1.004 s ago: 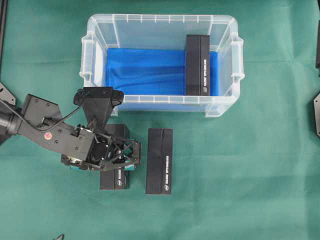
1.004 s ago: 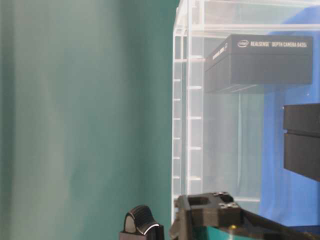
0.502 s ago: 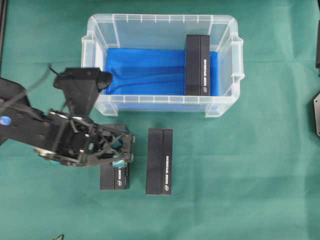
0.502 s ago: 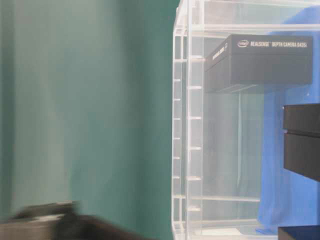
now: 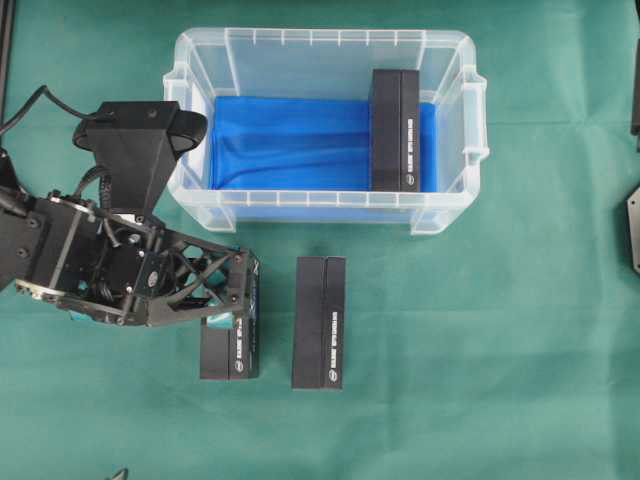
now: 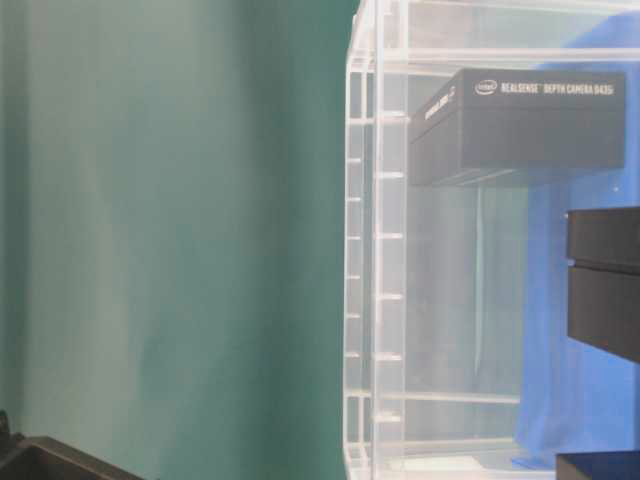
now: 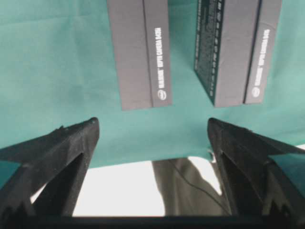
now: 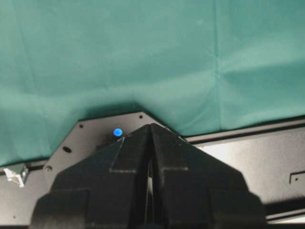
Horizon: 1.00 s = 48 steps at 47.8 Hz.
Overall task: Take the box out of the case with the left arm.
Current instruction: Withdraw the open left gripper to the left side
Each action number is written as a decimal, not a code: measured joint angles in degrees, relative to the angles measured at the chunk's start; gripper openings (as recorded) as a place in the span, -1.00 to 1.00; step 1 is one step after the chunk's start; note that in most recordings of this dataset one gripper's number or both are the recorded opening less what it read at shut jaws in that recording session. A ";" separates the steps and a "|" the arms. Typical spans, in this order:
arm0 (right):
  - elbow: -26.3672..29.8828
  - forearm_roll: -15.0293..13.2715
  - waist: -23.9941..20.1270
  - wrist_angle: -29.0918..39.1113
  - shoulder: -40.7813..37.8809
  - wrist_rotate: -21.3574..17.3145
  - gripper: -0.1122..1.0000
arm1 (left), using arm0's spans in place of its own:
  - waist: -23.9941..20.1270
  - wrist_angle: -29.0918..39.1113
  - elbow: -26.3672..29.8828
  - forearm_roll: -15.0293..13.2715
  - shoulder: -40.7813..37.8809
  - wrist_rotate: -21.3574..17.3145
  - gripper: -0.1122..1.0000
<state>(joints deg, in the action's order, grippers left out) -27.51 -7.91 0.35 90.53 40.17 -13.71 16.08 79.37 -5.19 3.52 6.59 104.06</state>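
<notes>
My left pincer (image 5: 243,298) stood spread wide and held nothing; in the left wrist view its two black fingers (image 7: 62,157) sat far apart with green cloth (image 5: 480,380), two boxes, and a white surface with a dark grey strip past the cloth's edge showing between and beyond them. In the overhead view it hung over the upper end of the left box (image 5: 230,348), which lay flat on the surface in front of the case (image 5: 320,212); I could not tell from that view alone whether the tips touched it, but the wrist view showed the box ends clear of the fingers. A second box (image 5: 319,322) lay just beside the first, to its right, parallel and apart from it. One more box (image 5: 396,130) remained inside the case, standing on edge at the right end of the blue lining (image 5: 290,140), close to the right wall. The table-level view showed that box through the clear wall, with white lettering on its side. My left arm (image 5: 70,265) lay to the left of the case, its camera mount overlapping the near left corner of the rim. My right pincer (image 8: 150,157) was pressed together, well away from the boxes.
</notes>
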 measured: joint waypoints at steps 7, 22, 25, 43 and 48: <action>0.09 0.00 0.00 0.00 0.00 0.00 -0.80 | 0.97 0.26 -2.64 0.00 1.76 0.18 0.92; 0.00 0.00 0.00 0.00 0.00 0.00 -0.80 | 3.87 0.26 -12.39 -0.09 10.99 0.62 0.92; 0.00 0.00 0.00 0.00 0.00 0.00 -0.80 | 4.13 0.35 -14.77 -0.09 13.18 0.79 0.92; 0.00 0.09 0.00 0.00 0.00 -0.62 -0.80 | 4.22 1.49 -21.27 -0.18 21.18 3.16 0.92; 0.00 0.18 0.00 0.00 0.00 -0.62 -0.80 | 3.25 1.67 -21.27 0.00 21.18 2.99 0.92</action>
<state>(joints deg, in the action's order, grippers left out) -27.51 -7.73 0.35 90.53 40.17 -14.33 19.34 81.04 -26.46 3.52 27.77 107.05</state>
